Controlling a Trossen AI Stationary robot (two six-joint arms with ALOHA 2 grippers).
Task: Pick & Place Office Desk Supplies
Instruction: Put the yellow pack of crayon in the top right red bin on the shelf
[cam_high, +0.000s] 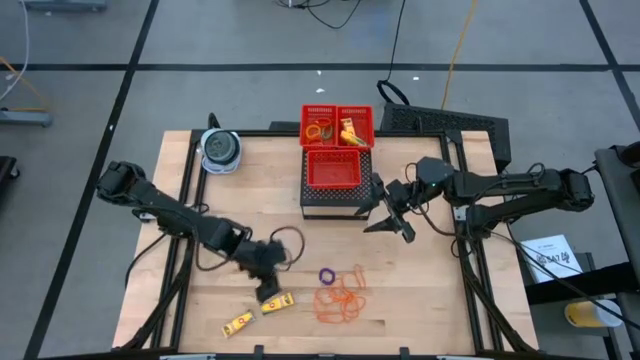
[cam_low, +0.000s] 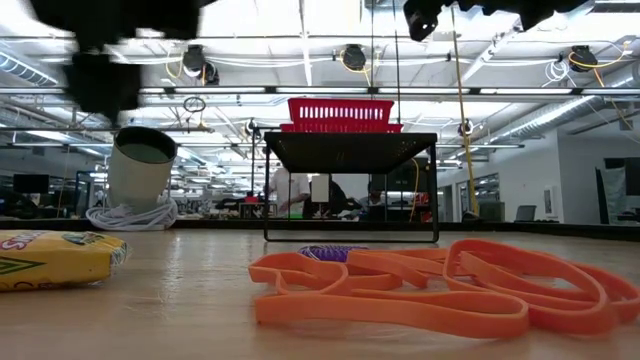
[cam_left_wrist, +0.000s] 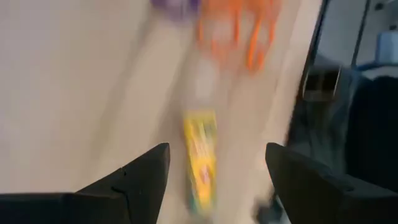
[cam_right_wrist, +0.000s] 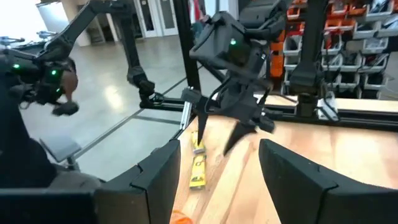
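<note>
My left gripper is open over the near-left part of the table. A yellow packet lies flat below, between its fingers, and the picture is blurred. A second yellow packet lies nearer the table's near edge. A purple ring and a heap of orange rubber bands rest on the table to the right of the packets. My right gripper is open, in the air beside the black stand.
A black stand carries a red mesh basket. Behind it a two-part red basket holds rings and yellow items. A round blue-grey container stands at the far left. Bare wood lies to the right of the rubber bands.
</note>
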